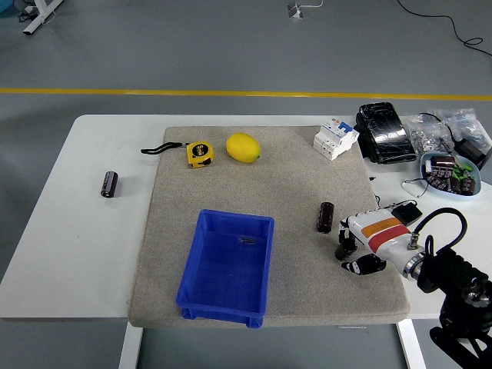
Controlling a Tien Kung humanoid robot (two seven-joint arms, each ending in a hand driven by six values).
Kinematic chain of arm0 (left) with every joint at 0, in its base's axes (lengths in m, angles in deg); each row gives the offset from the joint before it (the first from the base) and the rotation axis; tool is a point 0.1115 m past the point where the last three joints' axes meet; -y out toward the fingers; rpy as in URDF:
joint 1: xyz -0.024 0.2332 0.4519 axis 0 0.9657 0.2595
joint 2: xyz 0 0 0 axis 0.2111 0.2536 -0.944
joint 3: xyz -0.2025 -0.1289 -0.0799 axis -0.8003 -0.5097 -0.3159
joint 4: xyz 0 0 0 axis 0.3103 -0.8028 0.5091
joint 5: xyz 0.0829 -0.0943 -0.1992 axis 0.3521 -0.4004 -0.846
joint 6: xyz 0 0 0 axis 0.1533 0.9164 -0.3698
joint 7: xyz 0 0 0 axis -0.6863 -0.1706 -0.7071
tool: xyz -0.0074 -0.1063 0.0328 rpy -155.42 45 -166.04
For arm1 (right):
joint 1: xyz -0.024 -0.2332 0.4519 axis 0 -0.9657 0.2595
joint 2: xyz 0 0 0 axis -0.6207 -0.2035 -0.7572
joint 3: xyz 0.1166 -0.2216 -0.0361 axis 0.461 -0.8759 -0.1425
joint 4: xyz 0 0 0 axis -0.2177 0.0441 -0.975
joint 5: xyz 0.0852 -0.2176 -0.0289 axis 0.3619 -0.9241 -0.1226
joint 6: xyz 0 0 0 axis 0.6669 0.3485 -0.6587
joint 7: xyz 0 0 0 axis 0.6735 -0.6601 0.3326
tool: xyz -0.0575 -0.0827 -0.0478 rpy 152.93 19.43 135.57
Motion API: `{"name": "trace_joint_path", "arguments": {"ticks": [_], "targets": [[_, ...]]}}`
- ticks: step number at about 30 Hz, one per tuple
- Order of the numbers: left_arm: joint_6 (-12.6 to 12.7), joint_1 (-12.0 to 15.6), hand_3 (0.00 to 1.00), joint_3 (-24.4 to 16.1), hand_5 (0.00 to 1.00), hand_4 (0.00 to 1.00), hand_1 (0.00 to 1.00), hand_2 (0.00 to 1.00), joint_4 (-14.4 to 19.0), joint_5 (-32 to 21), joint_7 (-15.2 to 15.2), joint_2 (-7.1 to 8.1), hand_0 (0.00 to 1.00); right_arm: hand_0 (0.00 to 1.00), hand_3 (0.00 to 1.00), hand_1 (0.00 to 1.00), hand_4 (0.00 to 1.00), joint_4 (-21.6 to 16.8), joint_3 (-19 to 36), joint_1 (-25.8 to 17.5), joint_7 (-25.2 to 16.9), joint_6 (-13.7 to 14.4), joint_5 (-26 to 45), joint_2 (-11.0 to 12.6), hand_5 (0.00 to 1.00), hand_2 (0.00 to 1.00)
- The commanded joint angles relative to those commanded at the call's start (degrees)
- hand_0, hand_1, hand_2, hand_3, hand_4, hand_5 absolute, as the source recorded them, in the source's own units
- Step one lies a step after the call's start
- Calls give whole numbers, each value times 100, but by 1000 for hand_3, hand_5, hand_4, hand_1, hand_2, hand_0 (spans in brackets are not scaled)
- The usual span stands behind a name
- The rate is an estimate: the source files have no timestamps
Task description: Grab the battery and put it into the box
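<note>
Black fingers (347,247) of the right hand (367,244) are closed around the battery (326,217) on the bench (92,231).

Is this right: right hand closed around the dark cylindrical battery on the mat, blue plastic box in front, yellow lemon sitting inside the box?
Not quite. The yellow lemon is not in the blue plastic box; it lies on the grey mat at the far side, next to the yellow tape measure. The head view shows this. The right hand is closed around the dark cylindrical battery on the mat.
</note>
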Motion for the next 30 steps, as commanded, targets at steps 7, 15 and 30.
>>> {"name": "trace_joint_path", "arguments": {"ticks": [7, 15, 30], "targets": [[-7, 11, 639, -23, 664, 671, 716, 748, 2, 41, 13, 0, 712, 236, 475, 317, 946, -4, -8, 22, -1, 21, 0, -5, 165, 418], [-7, -8, 639, -21, 664, 671, 715, 748, 2, 47, 9, 5, 712, 240, 480, 316, 949, 1, 7, 74, 12, 28, 0, 22, 150, 418], [-14, -36, 640, -27, 665, 671, 713, 745, 2, 63, 7, 10, 711, 211, 469, 292, 934, -30, 38, 103, 35, 9, 0, 32, 136, 406]]}}
